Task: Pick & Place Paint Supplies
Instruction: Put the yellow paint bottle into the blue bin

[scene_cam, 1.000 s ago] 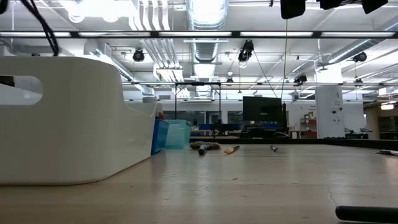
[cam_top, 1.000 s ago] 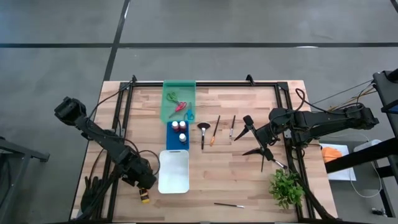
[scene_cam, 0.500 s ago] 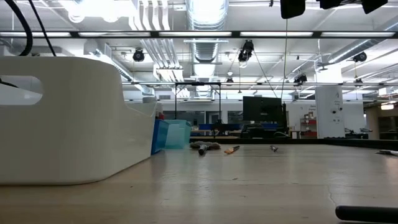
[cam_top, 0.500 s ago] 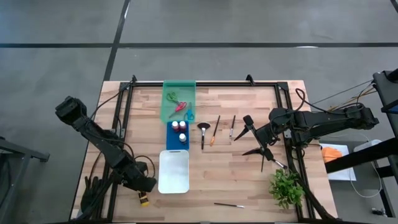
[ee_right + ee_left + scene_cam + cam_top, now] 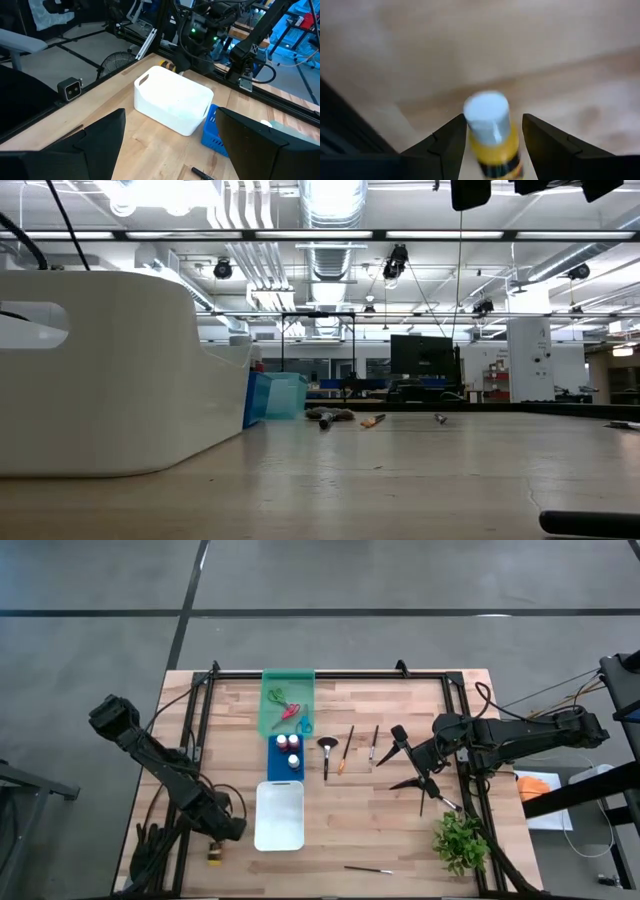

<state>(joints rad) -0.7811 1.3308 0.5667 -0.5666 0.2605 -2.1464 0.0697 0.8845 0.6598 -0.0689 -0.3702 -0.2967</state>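
Lower left of the high view, the left gripper (image 5: 222, 833) stands jaws apart around the white-capped yellow paint bottle (image 5: 491, 134) lying on the worktop (image 5: 400, 830), unclamped, so closing off-centre could roll it away, while the right gripper (image 5: 407, 762) waits wide open.

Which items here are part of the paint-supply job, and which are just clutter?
Job:
- yellow bottle, between the left gripper fingers
- three bottles in blue tray
- scissors in green tray
- brushes
- lone brush

Not job:
- plant
- white tray
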